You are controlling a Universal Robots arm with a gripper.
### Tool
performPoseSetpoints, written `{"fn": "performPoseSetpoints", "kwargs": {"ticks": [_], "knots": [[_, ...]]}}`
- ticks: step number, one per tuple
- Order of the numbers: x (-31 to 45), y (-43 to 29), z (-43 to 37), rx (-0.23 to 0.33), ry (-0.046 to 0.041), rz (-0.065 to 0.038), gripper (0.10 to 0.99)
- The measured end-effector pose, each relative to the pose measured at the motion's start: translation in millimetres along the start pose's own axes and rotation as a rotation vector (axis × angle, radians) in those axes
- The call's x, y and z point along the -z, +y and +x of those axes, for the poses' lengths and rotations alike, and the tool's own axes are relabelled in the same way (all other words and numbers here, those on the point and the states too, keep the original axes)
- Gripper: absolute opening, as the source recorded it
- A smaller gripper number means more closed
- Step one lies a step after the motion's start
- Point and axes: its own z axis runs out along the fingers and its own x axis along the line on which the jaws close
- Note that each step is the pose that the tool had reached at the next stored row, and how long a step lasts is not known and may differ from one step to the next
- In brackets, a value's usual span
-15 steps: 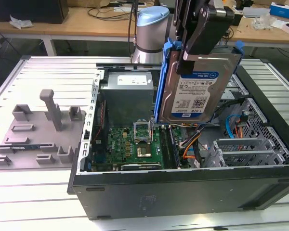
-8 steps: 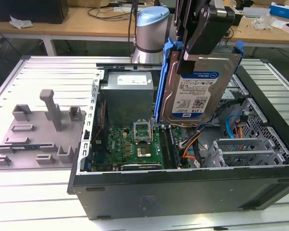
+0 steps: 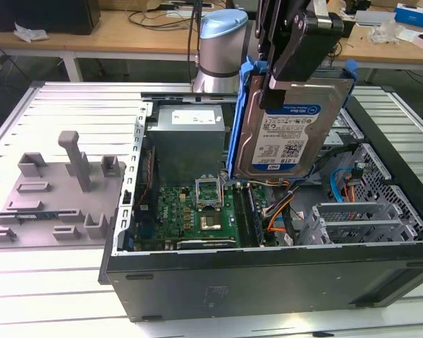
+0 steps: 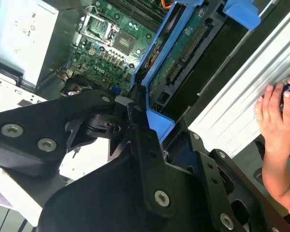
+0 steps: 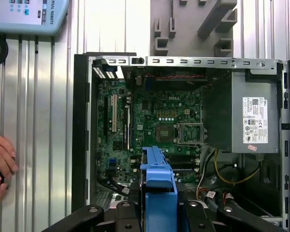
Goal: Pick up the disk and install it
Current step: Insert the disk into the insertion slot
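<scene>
1. The disk [image 3: 296,134] is hanging on edge in the air above the open computer case [image 3: 268,282]. Its labelled face is turning toward the exterior view and its blue carrier bracket is framing both long sides. No part of it is touching the case.
2. The gripper [image 3: 285,79] is clamping the disk by its upper end. In both wrist views the black fingers [image 4: 140,140] are pressing on either side of the blue carrier [image 5: 159,188], closed down to the disk's thickness.
3. Beneath the disk, the motherboard [image 3: 204,204] is lying exposed on the case floor. The power supply [image 3: 190,134] is sitting toward the exterior view's left of the disk, and orange and blue cables [image 3: 338,186] are trailing toward its right.
4. A grey fixture plate with an upright post [image 3: 74,158] is resting on the slatted table [image 3: 56,282], well apart from the disk and outside the case.
5. A person's hand [image 4: 278,116] is resting on the table beside the case wall, clear of the arm.
6. Judged step: the pick-up is done and the carry over the case is in hand, with the disk not yet seated. Seating would call for squaring the carrier with its bay and keeping it clear of the cables.
</scene>
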Motion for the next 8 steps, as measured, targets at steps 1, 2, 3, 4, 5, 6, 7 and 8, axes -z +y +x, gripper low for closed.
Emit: {"fn": "performPoseSetpoints", "kwargs": {"ticks": [1, 2, 3, 4, 5, 6, 7, 8], "knots": [[-0.3, 0.0, 0.6, 0.000, -0.0005, 0.000, 0.365], [-0.5, 0.0, 1.0, 0.000, -0.0004, 0.000, 0.365], [-0.6, -0.1, 1.8, 0.000, -0.0003, 0.000, 0.365], [-0.8, -0.2, 2.9, 0.000, -0.0002, 0.000, 0.365], [-1.0, -0.2, 4.2, 0.000, -0.0003, 0.000, 0.365], [-1.4, -0.5, 5.8, 0.000, -0.0004, 0.000, 0.365], [-1.6, -1.0, 7.2, 0.000, -0.0004, 0.000, 0.365], [-1.9, -2.7, 9.5, 0.000, -0.0004, 0.000, 0.365]]}}
